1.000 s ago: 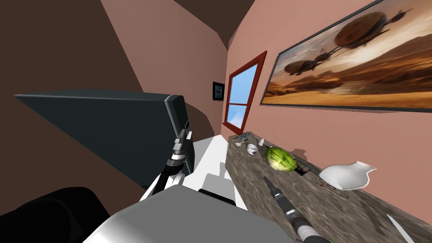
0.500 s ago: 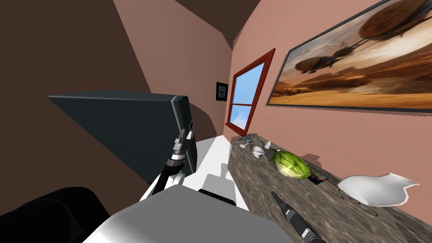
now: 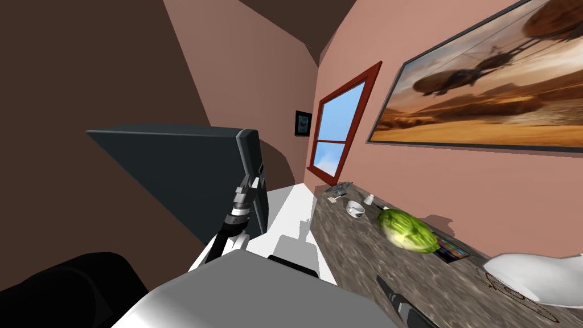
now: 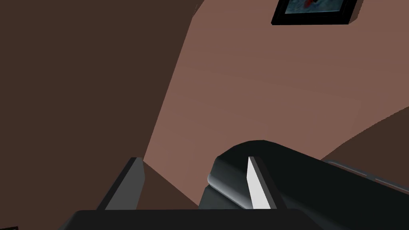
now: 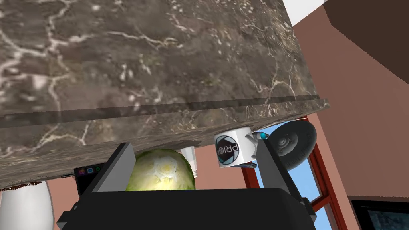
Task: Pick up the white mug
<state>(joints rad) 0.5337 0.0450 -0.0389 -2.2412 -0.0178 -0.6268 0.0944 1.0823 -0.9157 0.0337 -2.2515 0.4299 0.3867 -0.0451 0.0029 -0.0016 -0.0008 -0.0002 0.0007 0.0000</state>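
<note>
white mug on veined, perhaps marble, counter

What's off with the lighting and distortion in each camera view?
Head view: wide lens splays the walls, stretches the white vase; the cabbage shadows the wall. Right wrist view: upside down, the mug seems to hang from the counter. Left wrist view: one finger lit, the other shaded.

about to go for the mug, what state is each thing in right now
white mug, upright on the marble counter, not gripped
right gripper, open, empty, short of the mug
left gripper, open, empty
lettuce, whole, resting on the counter
phone, lying flat, screen lit
white vase, on the counter, untouched
</note>
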